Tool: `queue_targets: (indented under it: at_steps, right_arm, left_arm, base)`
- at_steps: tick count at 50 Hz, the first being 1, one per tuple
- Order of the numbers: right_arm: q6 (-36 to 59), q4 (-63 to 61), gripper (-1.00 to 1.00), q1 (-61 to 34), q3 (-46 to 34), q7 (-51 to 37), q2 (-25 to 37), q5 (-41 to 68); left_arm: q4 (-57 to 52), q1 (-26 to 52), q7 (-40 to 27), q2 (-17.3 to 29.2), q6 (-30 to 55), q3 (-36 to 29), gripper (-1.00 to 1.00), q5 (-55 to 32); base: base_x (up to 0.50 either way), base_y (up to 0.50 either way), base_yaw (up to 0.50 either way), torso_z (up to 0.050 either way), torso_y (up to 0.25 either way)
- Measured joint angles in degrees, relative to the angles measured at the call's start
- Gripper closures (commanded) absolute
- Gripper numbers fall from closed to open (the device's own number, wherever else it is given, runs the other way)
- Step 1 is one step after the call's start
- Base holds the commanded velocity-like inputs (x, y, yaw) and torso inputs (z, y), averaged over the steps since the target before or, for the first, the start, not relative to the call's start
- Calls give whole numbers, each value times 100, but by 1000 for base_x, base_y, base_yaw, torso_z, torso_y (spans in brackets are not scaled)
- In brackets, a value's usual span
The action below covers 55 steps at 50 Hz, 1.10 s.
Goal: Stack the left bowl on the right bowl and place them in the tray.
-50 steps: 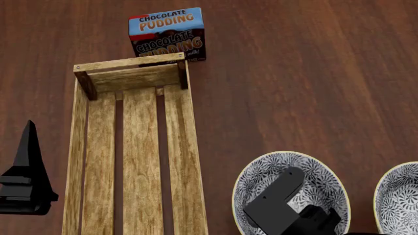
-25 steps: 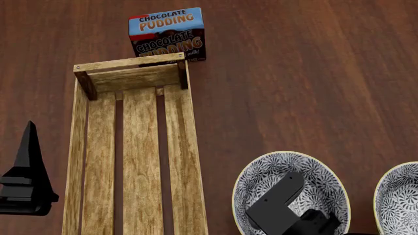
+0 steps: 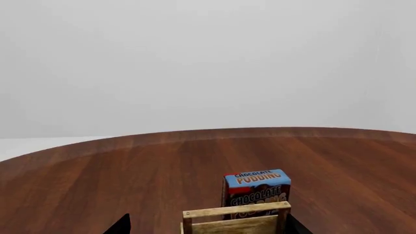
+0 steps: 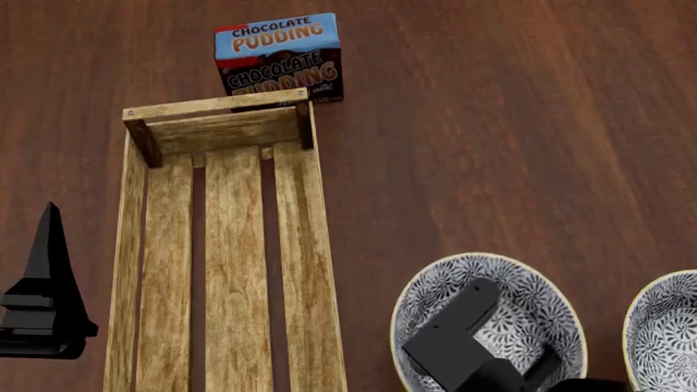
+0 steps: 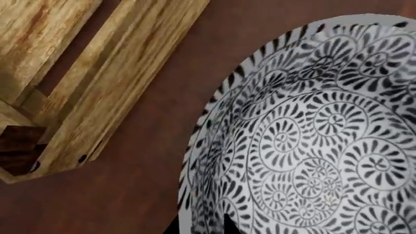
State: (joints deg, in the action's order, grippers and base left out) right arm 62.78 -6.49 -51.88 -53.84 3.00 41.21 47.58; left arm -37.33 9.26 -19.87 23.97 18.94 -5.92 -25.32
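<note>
Patterned left bowl beside the tray: my right gripper reaches in, rim clamped; next, lift the bowl.

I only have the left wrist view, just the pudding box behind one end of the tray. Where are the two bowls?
Observer: The head view shows both on the table, to the right of the tray: the left bowl near it, the right bowl cut off by the frame edge.
Operator: Are they stacked?
Observer: No, they sit side by side, apart.
Operator: And the right arm?
Observer: The right gripper hangs over the left bowl with its jaws clamped on the rim.
</note>
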Motion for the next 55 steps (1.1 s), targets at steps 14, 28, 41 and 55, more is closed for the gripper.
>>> queue_targets:
  at_steps: [14,28,41,55]
  right_arm:
    - [374,-798,100,-170,203,-338,216,226]
    - [858,-1536,100,-371,523,-694,395,941]
    - [1542,-1996,100,-816,947,-1266,459,1604]
    - [2310,-2174,100,-1619,1293,-2153,392,2463]
  left_arm:
    - [-58,-3,-43,24,35,2,-100,-43]
    - [-70,-8,-63,40,19,-3,-100,-62]
    - [-91,-21,-88,63,6,13,-100,-88]
    - [-149,-35,-128,96,10,56,-100,-141]
  base:
    - [0,0,0,0,-1]
    - [0,0,0,0,0]
    - [0,0,0,0,0]
    - [0,0,0,0,0]
